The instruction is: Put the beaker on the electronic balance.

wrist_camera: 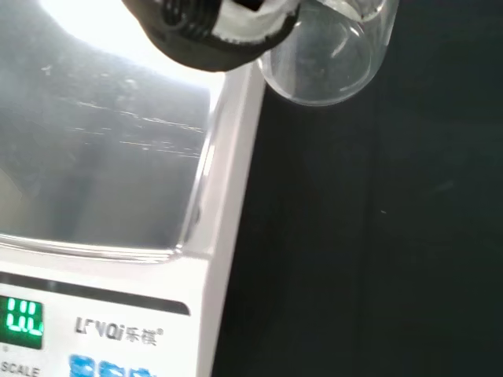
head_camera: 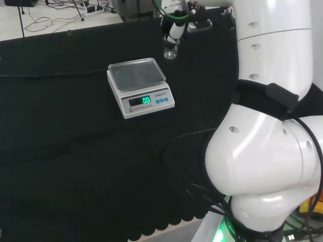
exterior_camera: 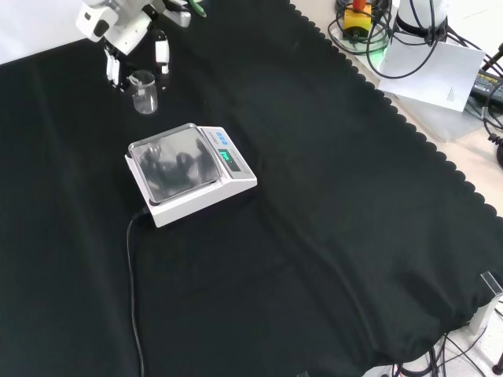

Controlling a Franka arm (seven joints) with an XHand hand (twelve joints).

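A small clear glass beaker hangs upright under the black and white hand, whose fingers come down on either side of its rim and pinch it. The beaker is beside the electronic balance, just off the pan's back corner and apart from it. The balance is white with a bare steel pan and a lit green display. In the wrist view the beaker shows its round bottom just past the pan's edge, with a black finger in front of it.
A black cable runs from the balance across the cloth toward the front edge. The arm's own white links stand at the head view's right. Paper and cables lie beyond the cloth's scalloped edge.
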